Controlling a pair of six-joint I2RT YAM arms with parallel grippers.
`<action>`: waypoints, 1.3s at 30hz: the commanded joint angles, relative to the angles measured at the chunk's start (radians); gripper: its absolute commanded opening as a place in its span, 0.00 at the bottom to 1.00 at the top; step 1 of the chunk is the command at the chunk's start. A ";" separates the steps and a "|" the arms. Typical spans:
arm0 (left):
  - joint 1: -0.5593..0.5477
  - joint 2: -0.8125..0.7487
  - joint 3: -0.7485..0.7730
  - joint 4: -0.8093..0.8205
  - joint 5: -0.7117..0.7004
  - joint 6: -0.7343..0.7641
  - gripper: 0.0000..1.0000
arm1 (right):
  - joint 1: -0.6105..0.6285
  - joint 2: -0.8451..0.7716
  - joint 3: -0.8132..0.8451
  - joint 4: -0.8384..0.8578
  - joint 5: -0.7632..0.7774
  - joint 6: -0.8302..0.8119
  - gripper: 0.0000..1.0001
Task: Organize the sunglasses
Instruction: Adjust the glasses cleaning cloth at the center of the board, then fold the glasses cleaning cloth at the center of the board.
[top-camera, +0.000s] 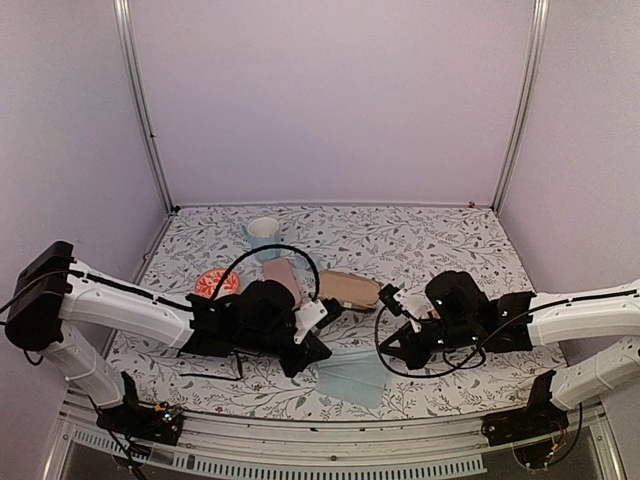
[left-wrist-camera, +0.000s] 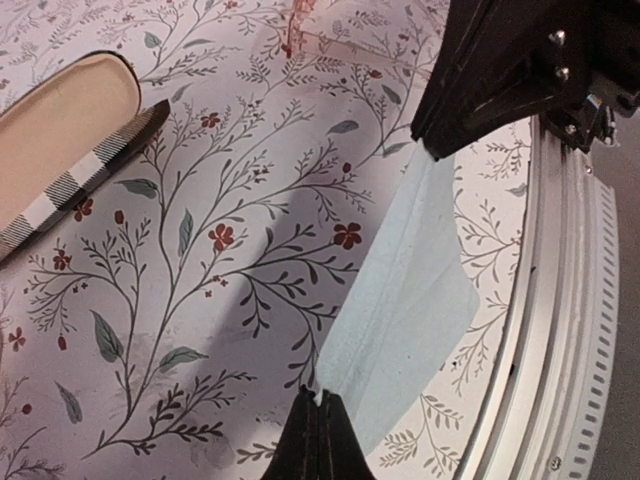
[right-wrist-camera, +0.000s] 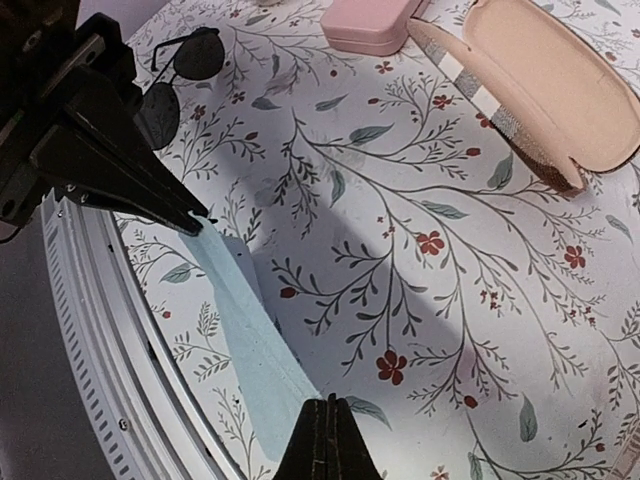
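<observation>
My left gripper (top-camera: 320, 358) and right gripper (top-camera: 381, 352) are each shut on one end of a pale blue cloth (top-camera: 352, 378), held stretched between them over the table's front edge. In the left wrist view my left gripper (left-wrist-camera: 322, 398) pinches a cloth (left-wrist-camera: 410, 280) corner, and the right gripper (left-wrist-camera: 432, 148) holds the far end. In the right wrist view my right gripper (right-wrist-camera: 331, 404) grips the cloth (right-wrist-camera: 250, 330), with the left gripper (right-wrist-camera: 198, 224) opposite. The black wire sunglasses (right-wrist-camera: 198, 58) lie behind the left gripper. A bit of the pale pinkish glasses (left-wrist-camera: 293, 30) shows at the top edge.
An open beige-lined case (right-wrist-camera: 545, 75) with a plaid edge lies behind the cloth, also in the left wrist view (left-wrist-camera: 55, 120). A closed pink case (right-wrist-camera: 365, 22), a pale blue cup (top-camera: 263, 235) and an orange round thing (top-camera: 215, 283) lie farther back. The metal front rail (left-wrist-camera: 560, 330) runs close by.
</observation>
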 joint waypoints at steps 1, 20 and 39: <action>0.045 0.054 0.041 0.045 0.014 0.035 0.00 | -0.045 0.058 0.033 0.038 0.015 -0.049 0.00; 0.140 0.225 0.105 0.105 0.115 0.126 0.03 | -0.093 0.271 0.089 0.090 -0.041 -0.227 0.00; 0.098 0.168 -0.022 0.173 0.181 0.144 0.00 | -0.042 0.232 -0.017 0.145 -0.159 -0.188 0.00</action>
